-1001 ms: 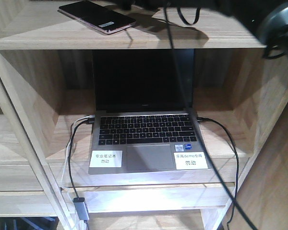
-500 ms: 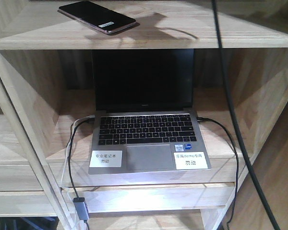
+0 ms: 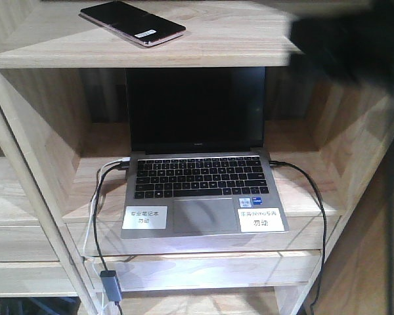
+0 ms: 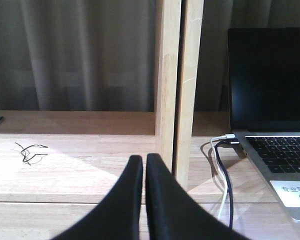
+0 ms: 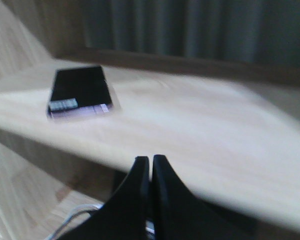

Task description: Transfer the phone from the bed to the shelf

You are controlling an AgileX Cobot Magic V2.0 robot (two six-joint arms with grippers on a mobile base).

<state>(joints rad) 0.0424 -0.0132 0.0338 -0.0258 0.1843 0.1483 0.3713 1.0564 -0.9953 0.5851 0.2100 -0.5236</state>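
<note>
phone (image 5: 80, 93) flat on shelf (image 5: 200, 135), well apart from closed right gripper (image 5: 151, 161)

Left gripper (image 4: 144, 165): fingers pressed together, tips touching, nothing between them, pointing level. Right gripper (image 5: 151, 162): fingers likewise closed tip to tip, empty, view motion-blurred. Front view shows only a dark blurred mass at the upper right edge, likely the right arm (image 3: 348, 42); pose unreadable there. Left arm doesn't show in the front view.
</note>
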